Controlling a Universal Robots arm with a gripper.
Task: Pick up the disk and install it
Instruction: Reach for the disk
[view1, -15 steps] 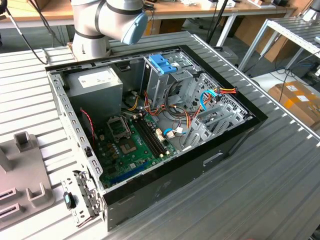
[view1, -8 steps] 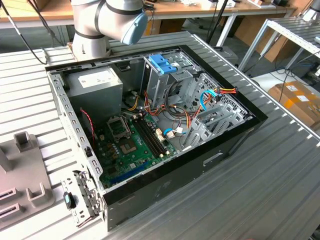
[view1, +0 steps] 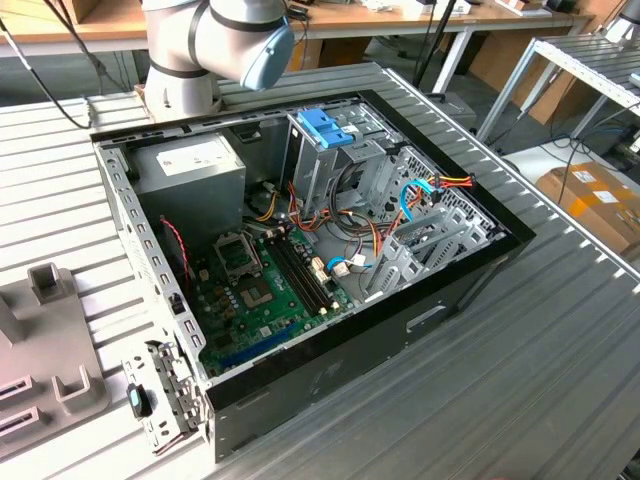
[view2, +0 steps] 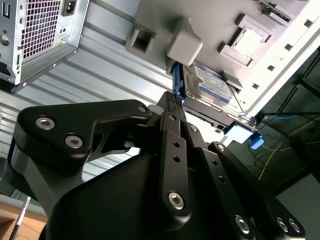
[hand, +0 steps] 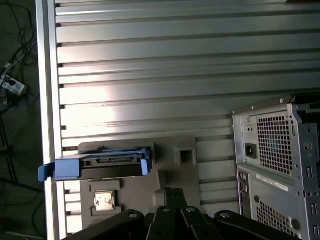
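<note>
a ridged metal worktop (view1: 520, 380) carries an open computer case (view1: 330, 350) lying on its side, seen from above in the exterior view. inside it sit a green circuit board (view1: 255, 295), a grey power supply box (view1: 190, 165) with a white sticker, a tall metal cage (view1: 325, 135) with a blue plastic top, and bundles of coloured cables (view1: 440, 185). the pale base of the robot arm (view1: 215, 40) stands behind the case. at the exterior view's left, a grey moulded holder (view1: 45, 340) rests on the worktop, apart from the case. in both wrist views the disk (view2: 212, 82) (hand: 100, 167) stands on its edge in this holder, outside the case. it is a silver drive with a white and blue label, edged by a blue plastic frame, and its blue end overhangs the holder toward the worktop's edge. a small square chip (hand: 103, 200) sits in another pocket of the holder just beside it. the black gripper (view2: 173, 100) (hand: 173, 191) hovers over the holder, near the disk but apart from it. its fingers are drawn narrow, close together, with nothing held between them. the perforated back of the case shows nearby in both wrist views.
</note>
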